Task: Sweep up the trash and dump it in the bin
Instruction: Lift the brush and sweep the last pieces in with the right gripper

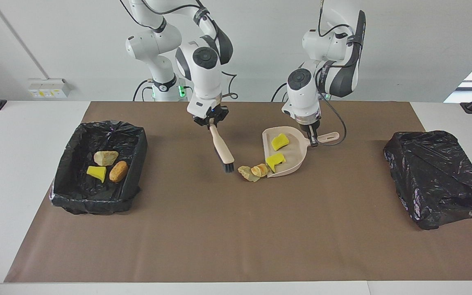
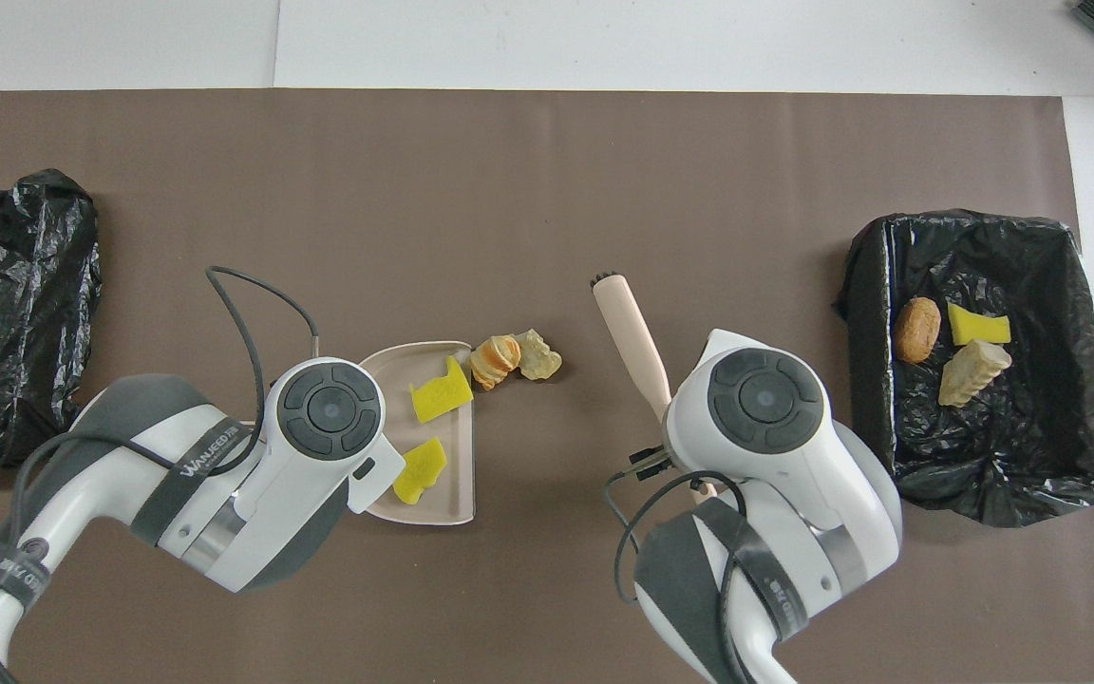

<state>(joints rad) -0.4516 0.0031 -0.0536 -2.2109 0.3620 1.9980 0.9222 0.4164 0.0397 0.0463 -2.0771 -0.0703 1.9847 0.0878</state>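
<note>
Right gripper (image 1: 210, 123): clamped on the handle end of the brush (image 1: 223, 150), over the middle of the table toward the edge nearest the robots.
Brush: beige handle sloping down away from the robots, black bristles at the low end just above or touching the brown mat (image 1: 236, 229); I cannot tell which.
Left gripper (image 1: 313, 137): fingers closed around the dustpan's handle, near the same edge.
Dustpan (image 1: 297, 157): beige, resting on the mat, its open mouth turned toward the brush.
Trash in the dustpan: two yellow chunks (image 1: 280, 141), one of them at the pan's lip.
Trash on the mat: two tan lumps (image 1: 254, 171) touching each other, just at the pan's lip, between pan and bristles.
Bin (image 1: 66, 180): lined in black plastic, at the right arm's end of the table, holding a yellow chunk, a beige lump and a brown lump.
Black bag (image 1: 436, 176): crumpled, at the left arm's end.
</note>
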